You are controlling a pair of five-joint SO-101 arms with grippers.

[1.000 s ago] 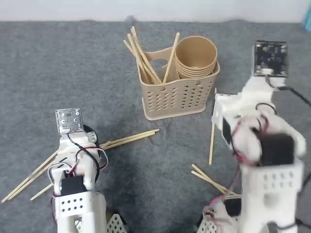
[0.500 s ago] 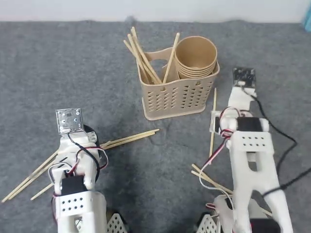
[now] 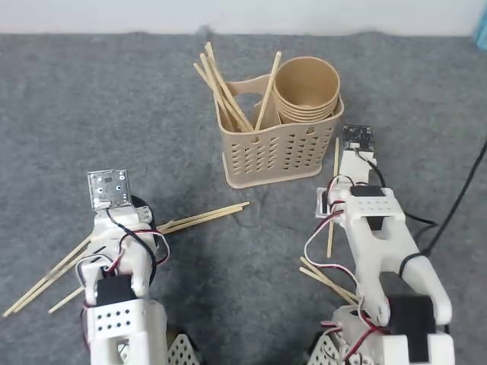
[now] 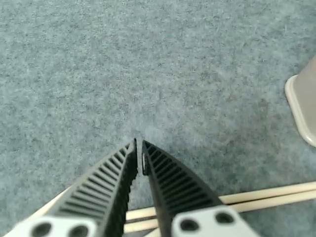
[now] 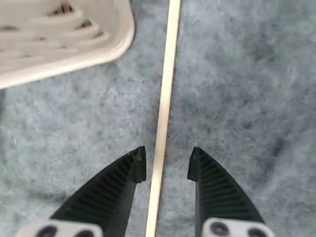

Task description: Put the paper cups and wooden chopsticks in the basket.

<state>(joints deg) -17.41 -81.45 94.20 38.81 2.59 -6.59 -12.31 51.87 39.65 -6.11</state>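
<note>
The tan basket (image 3: 278,156) stands at the back middle and holds a stack of paper cups (image 3: 307,90) and several wooden chopsticks (image 3: 222,85). Just right of the basket a single chopstick (image 5: 166,98) lies on the carpet. My right gripper (image 5: 167,155) is open low over it, one finger on each side of the stick. At the front left, my left gripper (image 4: 138,146) is shut and empty, just above a pair of chopsticks (image 4: 269,194) on the carpet. The basket's corner (image 4: 302,106) shows beyond it.
Loose chopsticks lie on the grey carpet: a pair (image 3: 204,217) in front of the basket, several (image 3: 44,278) at the front left, and some (image 3: 327,279) by the right arm's base. The basket's wall (image 5: 69,39) is close to the right gripper.
The right arm has swung down from a raised pose and now lies low beside the basket, over the single chopstick. The left arm has not moved.
</note>
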